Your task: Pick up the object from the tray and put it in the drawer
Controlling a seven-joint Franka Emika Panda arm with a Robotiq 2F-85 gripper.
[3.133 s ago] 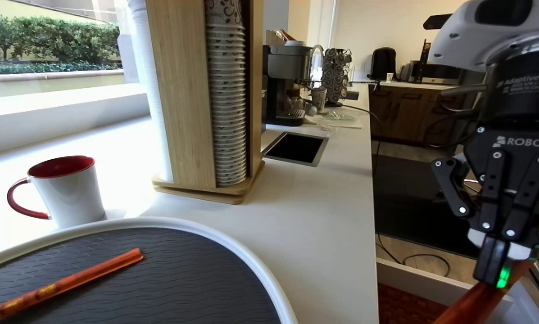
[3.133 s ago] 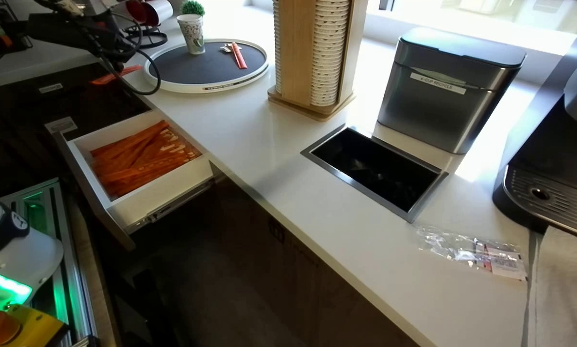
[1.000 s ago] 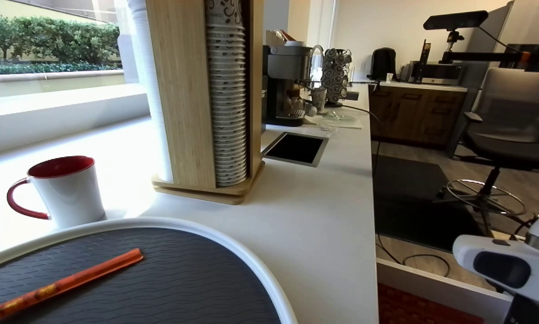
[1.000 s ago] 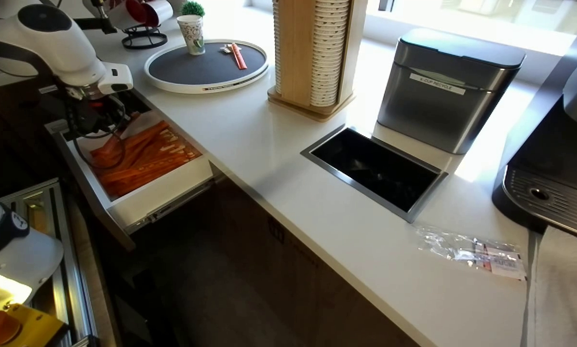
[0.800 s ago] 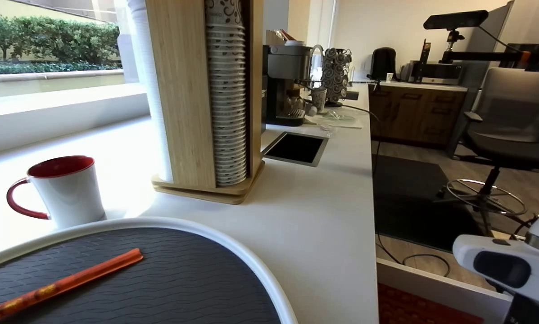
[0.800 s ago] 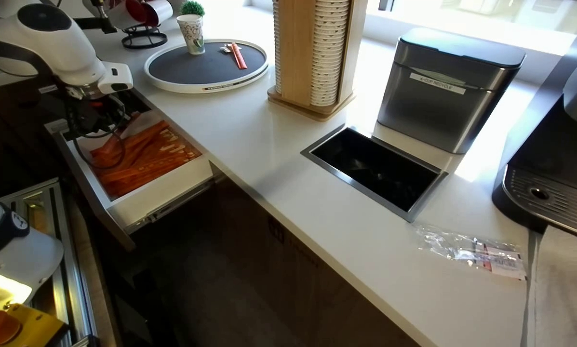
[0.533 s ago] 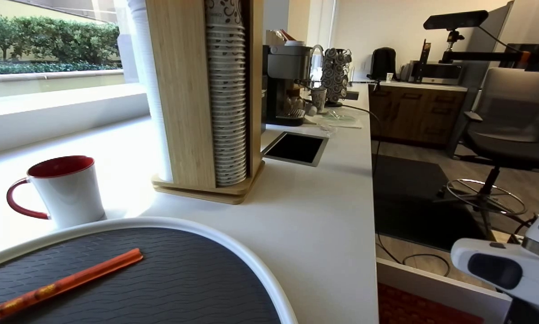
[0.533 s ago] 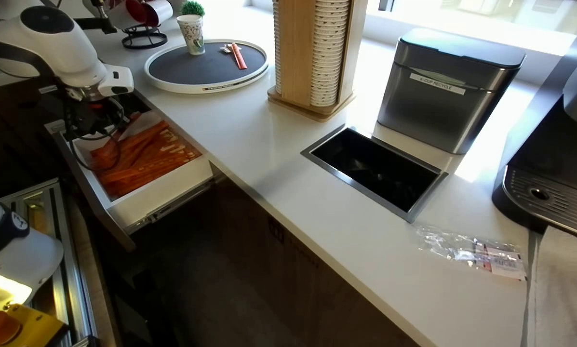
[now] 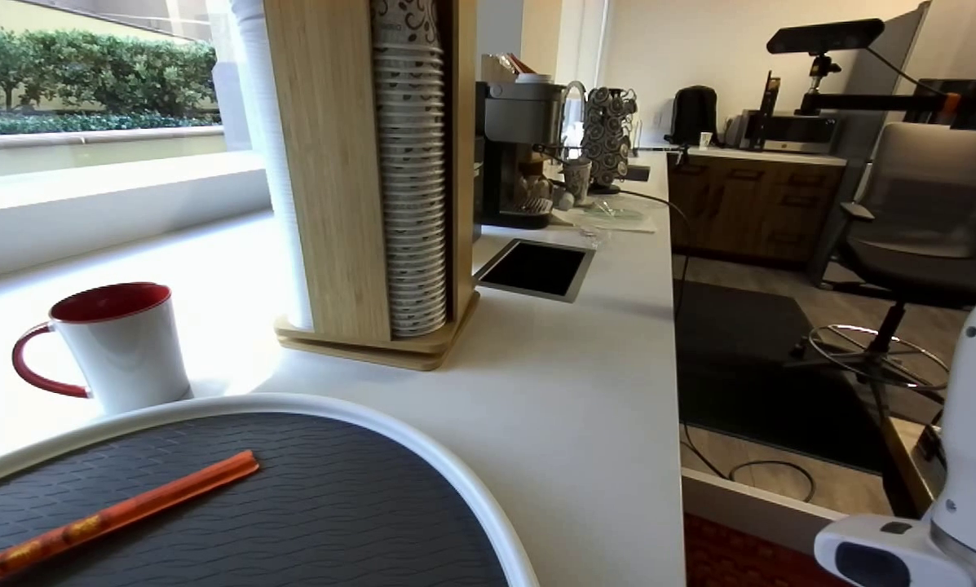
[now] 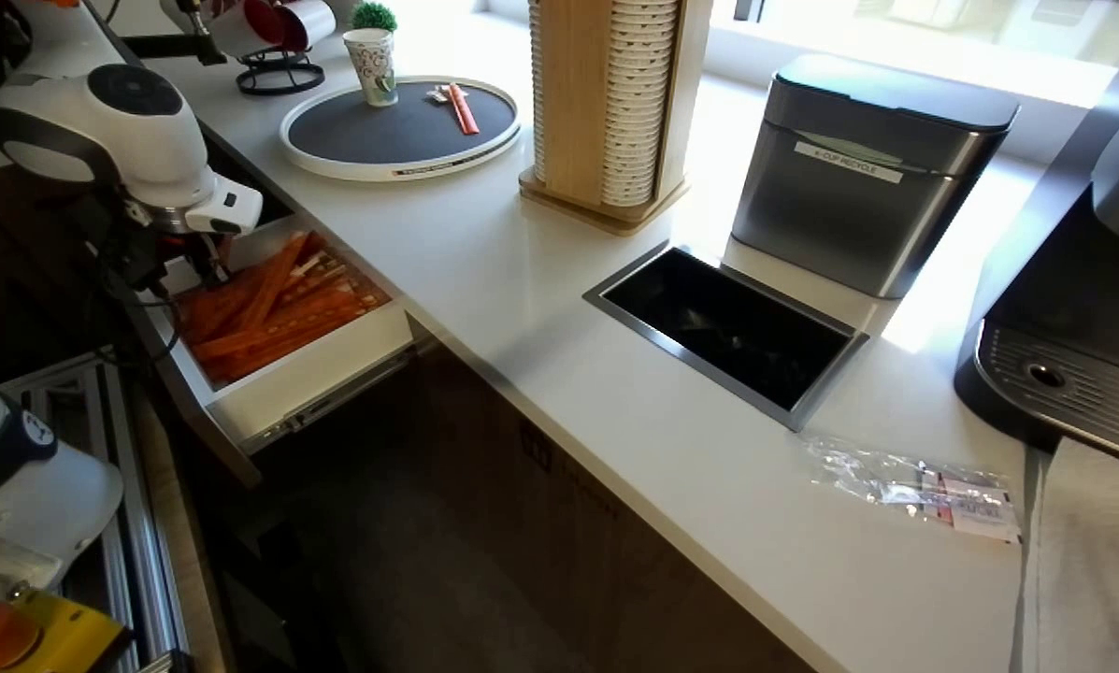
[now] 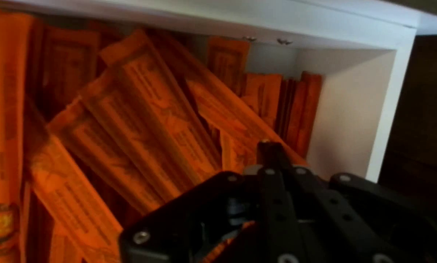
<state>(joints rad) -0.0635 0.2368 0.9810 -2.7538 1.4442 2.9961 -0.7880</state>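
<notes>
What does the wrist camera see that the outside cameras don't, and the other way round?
Only the wrist view shows two tiny shiny spots on the inside of the drawer and screw heads on the pincer.

Only the exterior views show the round tray, an orange stick on it and the wooden cup stand.

All three share the drawer with orange things inside.

Tray [image 9: 357, 505]: matt, rippled, rim smooth; drawer [image 11: 349, 102] walls smooth; packets [image 11: 167, 98] papery; cup holder [image 9: 324, 163] grained wood; mug [image 9: 125, 359] glossy; bin [image 10: 830, 210] brushed metal; bag [image 10: 867, 474] shiny, crinkled plastic
</notes>
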